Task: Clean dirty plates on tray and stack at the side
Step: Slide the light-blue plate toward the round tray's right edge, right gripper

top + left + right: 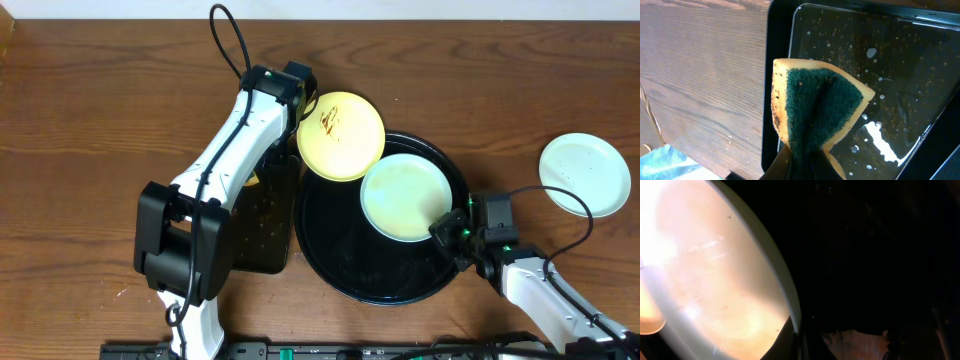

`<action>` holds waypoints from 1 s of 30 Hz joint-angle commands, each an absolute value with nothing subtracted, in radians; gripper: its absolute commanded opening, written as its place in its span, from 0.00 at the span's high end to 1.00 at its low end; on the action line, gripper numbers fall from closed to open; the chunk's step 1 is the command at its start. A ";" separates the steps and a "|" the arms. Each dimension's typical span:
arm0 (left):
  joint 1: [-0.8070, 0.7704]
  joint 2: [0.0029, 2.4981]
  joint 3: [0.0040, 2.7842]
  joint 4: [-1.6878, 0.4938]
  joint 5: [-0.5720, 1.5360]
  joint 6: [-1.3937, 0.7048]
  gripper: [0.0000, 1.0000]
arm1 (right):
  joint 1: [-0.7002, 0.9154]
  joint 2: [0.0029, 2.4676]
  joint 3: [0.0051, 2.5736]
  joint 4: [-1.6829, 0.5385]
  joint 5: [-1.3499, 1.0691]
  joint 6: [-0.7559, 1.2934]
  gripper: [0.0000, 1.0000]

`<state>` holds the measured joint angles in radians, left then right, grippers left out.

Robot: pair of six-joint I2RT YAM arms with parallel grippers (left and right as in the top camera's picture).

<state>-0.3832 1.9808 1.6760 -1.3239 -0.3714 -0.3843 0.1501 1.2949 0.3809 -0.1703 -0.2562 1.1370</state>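
The large round glossy black tray [340,265] with its raised rim sits at the middle of the table and holds one pale mint round shallow plate [400,195], which lies in the tray's upper right part and looks clean from overhead. The right gripper [448,229] is at that plate's lower right edge with its jaws closed together on the rim; in the right wrist view the rim runs straight down between the fingers [807,342]. A pale yellow round plate [341,135] with brown smears near its centre lies across the tray's upper left rim, part over the tray and part over the table. A second pale mint plate [585,175] rests alone on the table, well apart to the right of the tray. Just left of the round tray stands a smaller rectangular black tray [890,55], its glossy floor dotted with water drops and pale specks (the left arm hides most of it from overhead). The left gripper [802,165] hangs above it, its jaws clamped on a yellow sponge with a dark green scouring face [815,107], which is pinched so that it folds along the middle. The surface is a brown wood-grain table [100,100]; black cables loop over it beside both arms, and only a pale strip shows beyond its far edge.
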 commanded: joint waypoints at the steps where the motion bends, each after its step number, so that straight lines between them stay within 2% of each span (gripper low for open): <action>1: -0.380 1.975 1.671 -1.327 -0.374 -0.374 0.92 | 0.160 1.328 0.341 -0.191 -0.187 1.113 0.99; 12: -0.380 1.975 1.671 -1.327 -0.374 -0.374 0.91 | 0.160 1.310 0.362 -0.215 -0.187 0.990 0.99; 22: -0.380 1.975 1.671 -1.322 -0.374 -0.374 0.91 | 0.160 1.166 0.446 -0.406 -0.088 0.854 0.98; 30: -0.380 1.975 1.671 -1.319 -0.374 -0.374 0.90 | 0.160 1.082 0.565 -0.553 -0.015 0.654 0.98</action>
<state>-0.3832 1.9808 1.6760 -1.3155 -0.3714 -0.3843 0.1501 1.1084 0.5014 -0.5335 -0.0731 0.7761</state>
